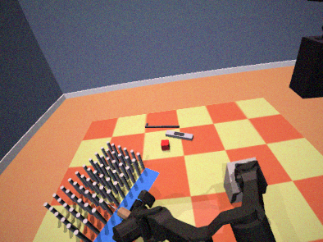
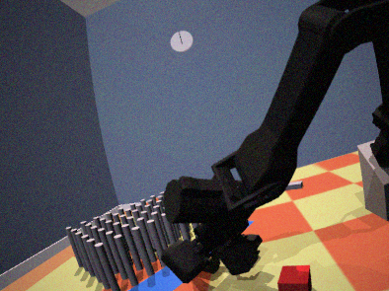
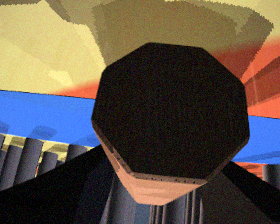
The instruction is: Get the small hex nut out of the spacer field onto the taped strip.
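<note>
The metal spacers (image 1: 141, 162) (image 2: 105, 262) (image 3: 27, 162) stand upright in rows. The blue taped strip (image 1: 150, 177) (image 2: 159, 280) (image 3: 40, 111) runs along their front. My gripper (image 1: 132, 214) (image 2: 212, 262) (image 3: 158, 153) is shut on a tool, low over the strip at the field's front edge. The tool's tan handle (image 1: 123, 212) (image 3: 160, 186) has a dark octagonal end that fills the middle of the wrist view. A thin tip points toward the spacers in the top view; its far end is hidden. I cannot see the hex nut. A thin black hooked rod (image 1: 162, 126) lies at the back of the table.
A light grey bar (image 1: 179, 134) (image 2: 295, 184) with a dark patch lies near the hooked rod. A red cube (image 1: 165, 144) (image 2: 294, 278) sits in front of it. The arm's grey base block (image 1: 234, 184) (image 2: 373, 183) is at the right. The spacers' front edge is close to my gripper.
</note>
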Robot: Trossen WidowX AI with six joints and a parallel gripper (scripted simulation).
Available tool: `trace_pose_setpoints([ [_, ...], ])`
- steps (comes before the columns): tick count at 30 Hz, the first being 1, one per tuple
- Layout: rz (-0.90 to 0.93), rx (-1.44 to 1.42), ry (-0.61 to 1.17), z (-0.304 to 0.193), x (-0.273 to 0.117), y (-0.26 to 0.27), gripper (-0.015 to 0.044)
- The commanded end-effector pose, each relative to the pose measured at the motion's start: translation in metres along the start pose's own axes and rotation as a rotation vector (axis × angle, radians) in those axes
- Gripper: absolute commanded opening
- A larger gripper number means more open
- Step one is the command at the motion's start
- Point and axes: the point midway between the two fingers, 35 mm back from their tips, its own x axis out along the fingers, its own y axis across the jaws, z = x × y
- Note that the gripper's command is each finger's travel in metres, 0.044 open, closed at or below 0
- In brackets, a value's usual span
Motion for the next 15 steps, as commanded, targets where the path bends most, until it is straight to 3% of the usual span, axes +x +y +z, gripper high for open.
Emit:
trace_pose_setpoints([
  [1, 0.008, 0.006, -0.012, 0.0034, 0.0018, 0.0025, 0.0000],
  [15, 0.007, 0.006, -0.014, 0.0049, -0.0002, 0.0013, 0.0000],
])
